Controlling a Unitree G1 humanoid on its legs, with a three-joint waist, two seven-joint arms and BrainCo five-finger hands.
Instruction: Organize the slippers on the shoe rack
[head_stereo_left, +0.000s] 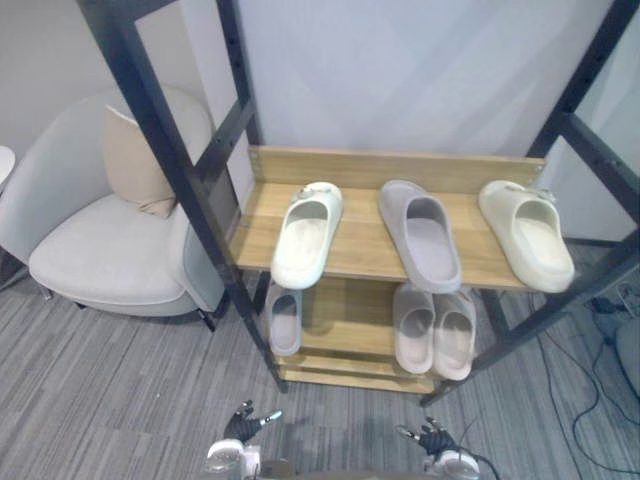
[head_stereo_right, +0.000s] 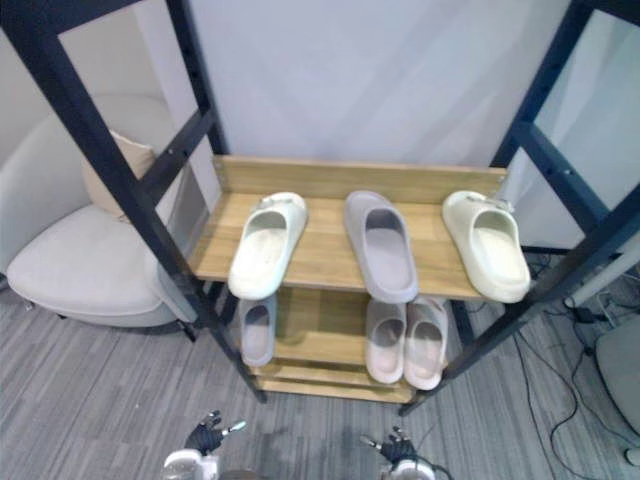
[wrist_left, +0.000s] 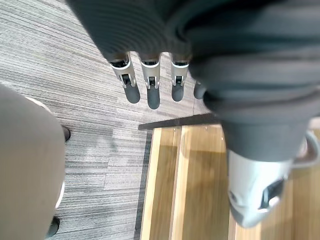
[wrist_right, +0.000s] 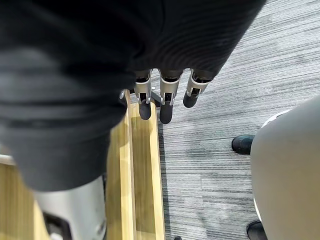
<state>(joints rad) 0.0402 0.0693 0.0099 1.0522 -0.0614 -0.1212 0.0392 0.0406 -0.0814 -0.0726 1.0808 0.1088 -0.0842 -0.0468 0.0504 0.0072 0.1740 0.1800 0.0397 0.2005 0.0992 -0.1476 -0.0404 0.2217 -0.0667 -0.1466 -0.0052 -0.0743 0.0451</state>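
The wooden shoe rack (head_stereo_left: 360, 166) has a black metal frame. On its upper shelf lie a white slipper (head_stereo_left: 307, 233) at the left, a grey slipper (head_stereo_left: 420, 233) in the middle and a cream slipper (head_stereo_left: 527, 233) at the right, all toes toward the wall. The lower shelf holds a single grey slipper (head_stereo_left: 285, 318) at the left and a pale pink pair (head_stereo_left: 434, 328) at the right. My left hand (head_stereo_left: 243, 425) and right hand (head_stereo_left: 435, 438) hang low above the carpet in front of the rack. Their fingers (wrist_left: 150, 90) (wrist_right: 165, 100) are straight and hold nothing.
A white armchair (head_stereo_left: 95, 245) with a beige cushion (head_stereo_left: 135, 165) stands left of the rack, close to its frame post. Cables (head_stereo_left: 590, 390) trail on the grey carpet at the right. A white wall backs the rack.
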